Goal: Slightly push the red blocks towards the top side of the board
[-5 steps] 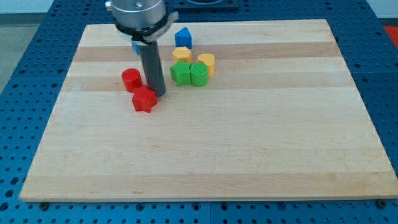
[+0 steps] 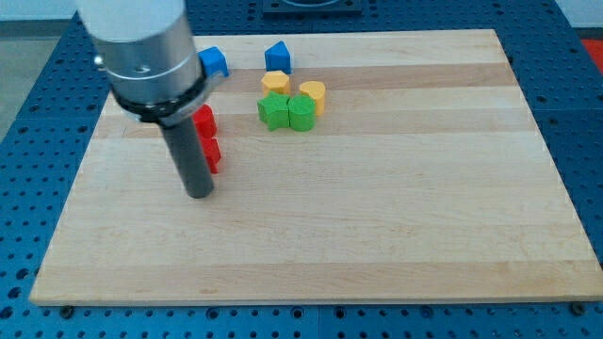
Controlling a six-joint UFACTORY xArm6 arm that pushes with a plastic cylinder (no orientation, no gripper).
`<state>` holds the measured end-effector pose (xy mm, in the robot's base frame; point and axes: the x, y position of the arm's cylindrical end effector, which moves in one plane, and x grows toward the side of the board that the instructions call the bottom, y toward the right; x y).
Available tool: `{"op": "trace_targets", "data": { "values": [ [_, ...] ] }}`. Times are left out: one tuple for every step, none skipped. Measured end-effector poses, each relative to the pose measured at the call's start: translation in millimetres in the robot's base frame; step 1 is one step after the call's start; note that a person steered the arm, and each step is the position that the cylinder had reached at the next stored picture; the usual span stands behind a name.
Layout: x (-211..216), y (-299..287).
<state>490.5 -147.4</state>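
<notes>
Two red blocks sit left of the board's middle, both partly hidden behind my rod. One red block (image 2: 205,120) is nearer the view's top; the other red block (image 2: 213,154) is just below it; their shapes cannot be made out. My tip (image 2: 200,194) rests on the board just below and slightly left of the lower red block, close to it; contact cannot be told.
Near the view's top are a blue block (image 2: 214,62) and another blue block (image 2: 277,55). Below them stand two yellow blocks (image 2: 275,82) (image 2: 314,96) and two green blocks (image 2: 274,111) (image 2: 301,112) in a cluster. The wooden board (image 2: 377,217) lies on a blue perforated table.
My rod has moved from the right of the red blocks to the view's lower left, and its tip now stands below them. The rod now covers part of both red blocks.
</notes>
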Motion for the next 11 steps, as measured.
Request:
{"op": "trace_targets", "data": {
  "values": [
    [-15, -2],
    [-35, -2],
    [-54, -2],
    [-61, 0],
    [-48, 25],
    [-41, 75],
    [-69, 82],
    [-91, 67],
    [-96, 57],
    [-117, 56],
    [-145, 56]
  ]
}}
